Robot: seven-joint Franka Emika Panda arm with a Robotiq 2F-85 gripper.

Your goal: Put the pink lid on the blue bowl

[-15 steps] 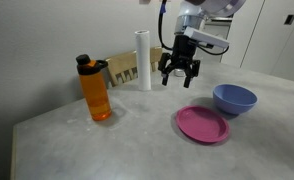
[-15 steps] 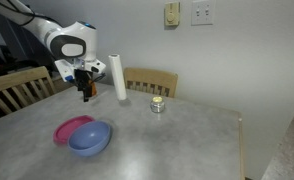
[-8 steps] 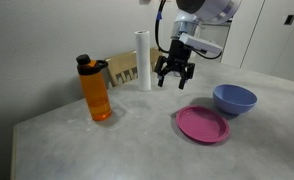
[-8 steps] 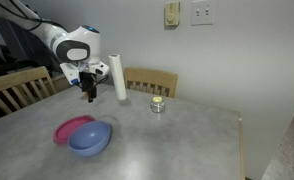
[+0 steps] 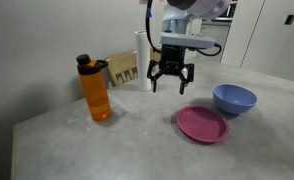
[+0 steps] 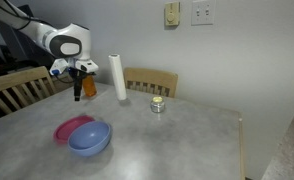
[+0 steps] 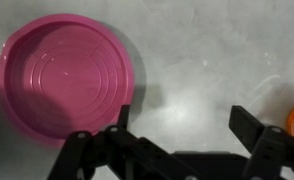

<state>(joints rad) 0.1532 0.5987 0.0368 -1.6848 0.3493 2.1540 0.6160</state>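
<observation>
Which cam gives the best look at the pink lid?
Wrist view: pink lid seen from straight above, large, rings clear. In an exterior view it is small and oblique; in an exterior view the blue bowl hides part.

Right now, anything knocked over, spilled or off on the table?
Nothing stands out. The pink lid lies flat on the table beside the blue bowl, which sits upright. The orange bottle stands upright, capped. No spill visible. The gripper hangs open, holding nothing.
</observation>
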